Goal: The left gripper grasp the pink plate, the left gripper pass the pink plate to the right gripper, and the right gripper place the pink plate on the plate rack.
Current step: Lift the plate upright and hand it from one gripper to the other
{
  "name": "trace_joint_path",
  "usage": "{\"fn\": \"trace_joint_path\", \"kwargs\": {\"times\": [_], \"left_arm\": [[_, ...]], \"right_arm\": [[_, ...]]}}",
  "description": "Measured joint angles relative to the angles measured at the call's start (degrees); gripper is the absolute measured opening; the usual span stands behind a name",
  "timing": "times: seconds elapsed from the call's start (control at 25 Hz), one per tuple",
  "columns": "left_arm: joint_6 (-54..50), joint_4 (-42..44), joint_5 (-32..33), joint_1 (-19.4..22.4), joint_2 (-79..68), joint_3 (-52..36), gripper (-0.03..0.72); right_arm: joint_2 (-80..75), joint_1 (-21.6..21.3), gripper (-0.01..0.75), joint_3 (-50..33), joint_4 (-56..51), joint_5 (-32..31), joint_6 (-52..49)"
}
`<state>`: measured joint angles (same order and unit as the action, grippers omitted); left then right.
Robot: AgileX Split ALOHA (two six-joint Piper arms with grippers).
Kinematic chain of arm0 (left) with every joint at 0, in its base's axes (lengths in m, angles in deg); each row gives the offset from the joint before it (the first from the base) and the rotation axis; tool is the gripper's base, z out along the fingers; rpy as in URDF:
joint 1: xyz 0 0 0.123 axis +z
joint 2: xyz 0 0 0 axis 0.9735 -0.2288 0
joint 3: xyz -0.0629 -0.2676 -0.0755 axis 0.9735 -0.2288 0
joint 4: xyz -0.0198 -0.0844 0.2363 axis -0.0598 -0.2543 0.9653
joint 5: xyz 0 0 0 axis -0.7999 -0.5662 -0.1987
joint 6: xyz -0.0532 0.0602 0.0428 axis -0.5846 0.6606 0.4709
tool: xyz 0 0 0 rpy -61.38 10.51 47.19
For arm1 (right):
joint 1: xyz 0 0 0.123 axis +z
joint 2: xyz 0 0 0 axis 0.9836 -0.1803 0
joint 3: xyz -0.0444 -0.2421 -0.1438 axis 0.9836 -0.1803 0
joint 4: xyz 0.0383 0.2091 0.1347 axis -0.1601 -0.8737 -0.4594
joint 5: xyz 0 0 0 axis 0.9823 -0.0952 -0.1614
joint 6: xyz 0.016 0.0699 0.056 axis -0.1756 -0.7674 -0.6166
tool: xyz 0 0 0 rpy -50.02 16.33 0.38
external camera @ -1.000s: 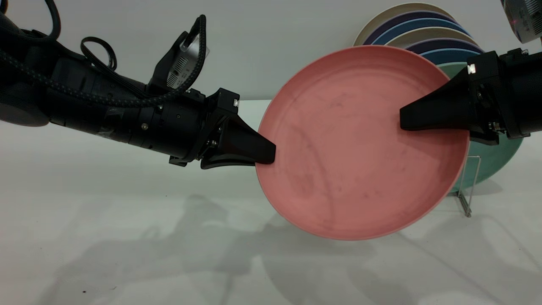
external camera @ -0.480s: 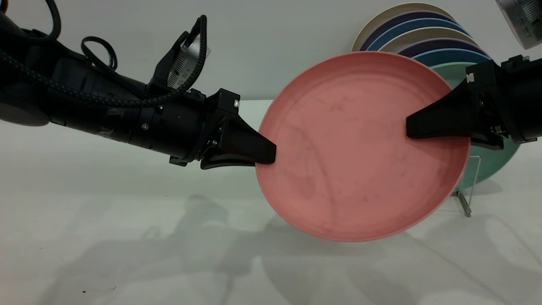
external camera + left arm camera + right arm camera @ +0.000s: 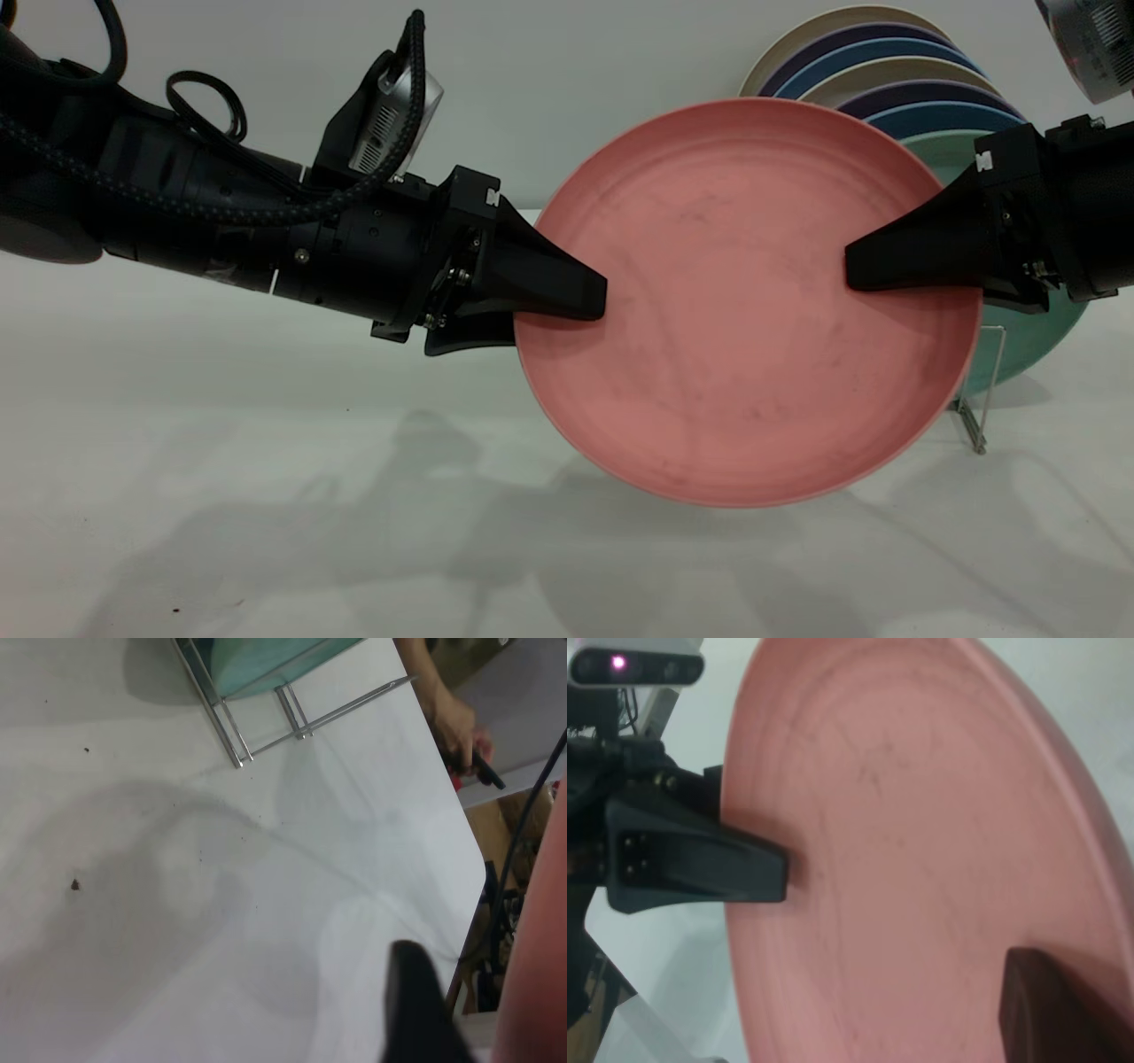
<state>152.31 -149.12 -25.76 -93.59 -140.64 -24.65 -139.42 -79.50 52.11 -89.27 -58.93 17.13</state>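
The pink plate (image 3: 735,301) hangs on edge above the table between both arms. My right gripper (image 3: 855,266) is shut on its right rim; one broad finger lies across the plate's face (image 3: 1063,1010). My left gripper (image 3: 585,310) straddles the left rim, one finger over the face and the other behind. In the left wrist view a gap shows between its finger (image 3: 416,1010) and the plate (image 3: 545,966), so it stands open. The plate rack (image 3: 983,390) is behind the plate at the right.
A mint-green plate (image 3: 1028,337) stands in the rack, with several blue and cream plates (image 3: 886,62) behind it. The left wrist view shows the rack's wires (image 3: 266,722), the table's edge (image 3: 443,806) and a person's hand (image 3: 456,722) beyond it.
The left gripper turned and reached further over the plate's face, and the plate's left rim now sits deeper between its fingers. The right gripper dipped slightly and keeps its hold.
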Motion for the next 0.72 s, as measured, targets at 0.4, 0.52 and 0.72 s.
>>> {"fn": "trace_joint_path", "kwargs": {"times": [0.4,0.52,0.72], "left_arm": [[-0.77,4.18,0.34,0.00,0.02,0.00,0.648],[-1.77,4.76,1.45,0.06,0.07,0.00,0.646],[-4.35,10.50,2.20,2.19,0.14,0.00,0.635]], "right_arm": [[0.00,0.00,0.090,0.00,0.00,6.03,0.07],[0.00,0.00,0.090,0.00,0.00,8.85,0.41],[0.00,0.00,0.090,0.00,0.47,10.04,0.45]]}}
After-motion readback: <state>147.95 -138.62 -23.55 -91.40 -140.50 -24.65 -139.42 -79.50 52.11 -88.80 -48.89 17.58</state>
